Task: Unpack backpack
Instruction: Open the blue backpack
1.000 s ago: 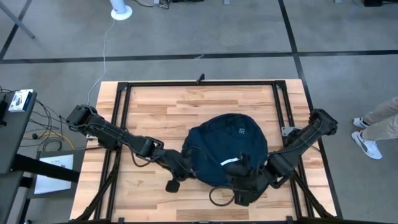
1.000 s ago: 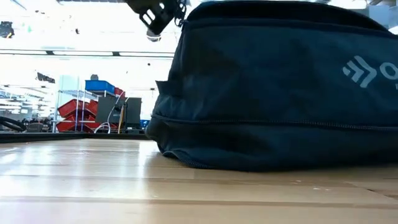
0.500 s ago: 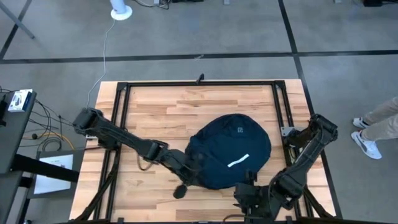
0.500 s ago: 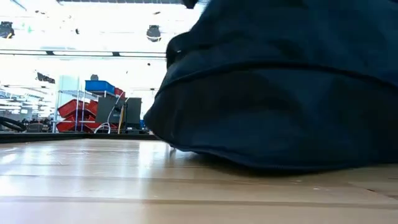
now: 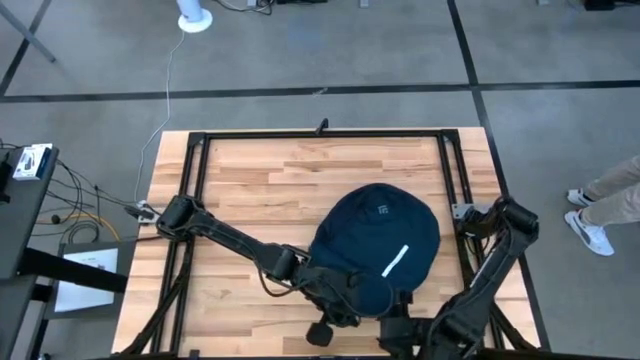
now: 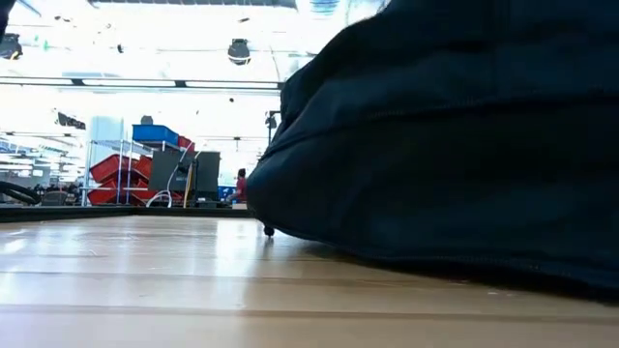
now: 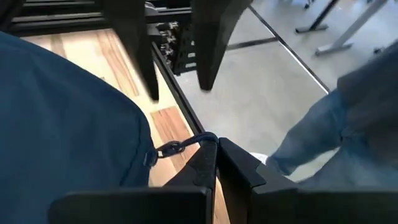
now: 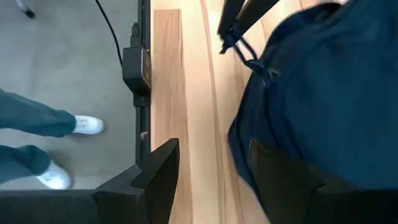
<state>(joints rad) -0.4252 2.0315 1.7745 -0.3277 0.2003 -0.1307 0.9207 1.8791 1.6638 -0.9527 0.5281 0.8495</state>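
The dark navy backpack [image 5: 380,245] lies on the wooden table right of centre, with a white stripe and a small white logo on top; it fills the right of the low view [image 6: 464,145]. My left gripper [image 7: 215,149] is at its near rim [image 5: 350,300], shut on a zipper pull. My right gripper [image 8: 211,168] stands open by the table's near edge [image 5: 400,325], the backpack's side [image 8: 311,93] just beside one finger. I cannot tell whether that finger touches the fabric. My left gripper pinches the cord loop of the zipper pull [image 7: 189,142] between its two fingertips, at the backpack's near rim. The fingers point toward the table's near right corner. The cord runs straight from the slider [image 7: 166,149] to the fingertips; the right wrist view shows it too [image 8: 245,53].
A black metal frame [image 5: 320,132] runs round the tabletop, and its bar [image 8: 142,68] lies close by my right gripper. A person's legs and white shoes [image 5: 600,215] stand beyond the table's right side. Bare wood lies on the far and left parts [image 5: 260,180].
My left gripper has gone along the backpack's near rim toward the table's near right, still shut on the zipper pull. My right gripper has drawn back off the backpack toward the near edge. The backpack has turned a little and shifted toward the right.
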